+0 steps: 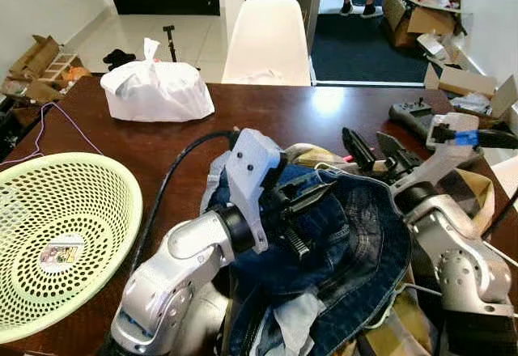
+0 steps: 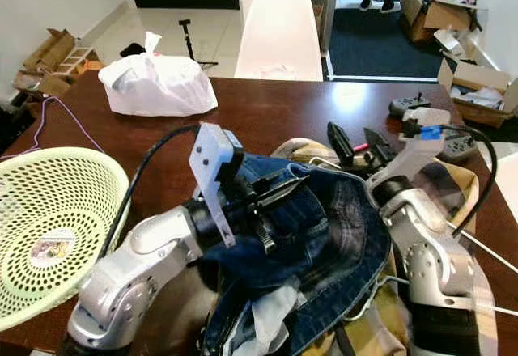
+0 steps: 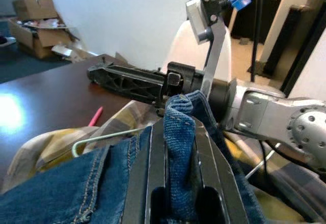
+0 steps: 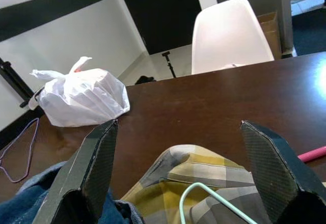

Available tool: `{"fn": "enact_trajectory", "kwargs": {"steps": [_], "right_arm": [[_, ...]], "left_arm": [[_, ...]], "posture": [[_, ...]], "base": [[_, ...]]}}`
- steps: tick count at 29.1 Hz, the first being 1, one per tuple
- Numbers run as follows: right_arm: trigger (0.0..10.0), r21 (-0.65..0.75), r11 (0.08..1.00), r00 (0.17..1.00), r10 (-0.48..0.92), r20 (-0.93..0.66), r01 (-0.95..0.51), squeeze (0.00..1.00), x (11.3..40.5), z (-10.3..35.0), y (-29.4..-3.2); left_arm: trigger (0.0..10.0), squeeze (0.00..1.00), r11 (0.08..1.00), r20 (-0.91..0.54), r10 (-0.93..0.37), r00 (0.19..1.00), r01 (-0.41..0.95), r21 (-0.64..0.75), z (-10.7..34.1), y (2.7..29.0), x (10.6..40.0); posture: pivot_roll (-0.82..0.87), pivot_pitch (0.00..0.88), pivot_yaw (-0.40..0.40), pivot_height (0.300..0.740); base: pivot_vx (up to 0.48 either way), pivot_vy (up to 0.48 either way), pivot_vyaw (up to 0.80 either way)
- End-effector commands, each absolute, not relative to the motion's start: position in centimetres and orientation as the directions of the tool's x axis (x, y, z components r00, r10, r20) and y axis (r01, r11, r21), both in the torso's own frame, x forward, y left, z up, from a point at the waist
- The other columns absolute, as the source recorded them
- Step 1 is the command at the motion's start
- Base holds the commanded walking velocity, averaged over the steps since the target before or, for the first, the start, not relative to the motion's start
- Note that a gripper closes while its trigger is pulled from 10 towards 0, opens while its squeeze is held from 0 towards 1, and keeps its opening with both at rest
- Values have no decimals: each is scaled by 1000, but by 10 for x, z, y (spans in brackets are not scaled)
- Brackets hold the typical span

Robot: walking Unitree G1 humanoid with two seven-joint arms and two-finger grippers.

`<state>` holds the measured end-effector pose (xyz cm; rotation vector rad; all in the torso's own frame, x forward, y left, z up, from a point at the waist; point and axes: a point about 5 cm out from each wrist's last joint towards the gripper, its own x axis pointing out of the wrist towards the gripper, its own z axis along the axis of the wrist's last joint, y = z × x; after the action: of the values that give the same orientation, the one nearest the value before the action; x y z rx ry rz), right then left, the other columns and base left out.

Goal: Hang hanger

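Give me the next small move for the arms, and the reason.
Probably lift the left gripper a little, peeling the denim back. It is shut on a denim fold, and the green hanger lies partly under the pile on the yellow plaid shirt. The right gripper is open just above it.

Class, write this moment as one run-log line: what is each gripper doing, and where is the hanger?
left gripper: shut on denim garment | right gripper: open above yellow plaid shirt | hanger: pale green, on shirt, not hung
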<state>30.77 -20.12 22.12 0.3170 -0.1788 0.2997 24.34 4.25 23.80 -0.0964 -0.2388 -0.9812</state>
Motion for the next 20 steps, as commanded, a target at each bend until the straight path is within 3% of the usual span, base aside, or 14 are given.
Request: {"fn": "enact_trajectory", "kwargs": {"steps": [1,20], "right_arm": [[10000,274,911,943,252,217,-307,0,308,220,-201],[10000,183,933,943,275,187,-309,0,312,221,-194]], "left_arm": [[10000,0,557,219,-814,539,830,29,234,44,241],[10000,0,607,294,-766,572,794,35,259,51,240]], "posture": [[6,156,28,740],[12,153,19,740]], "base": [[-292,0,0],[-338,0,0]]}}
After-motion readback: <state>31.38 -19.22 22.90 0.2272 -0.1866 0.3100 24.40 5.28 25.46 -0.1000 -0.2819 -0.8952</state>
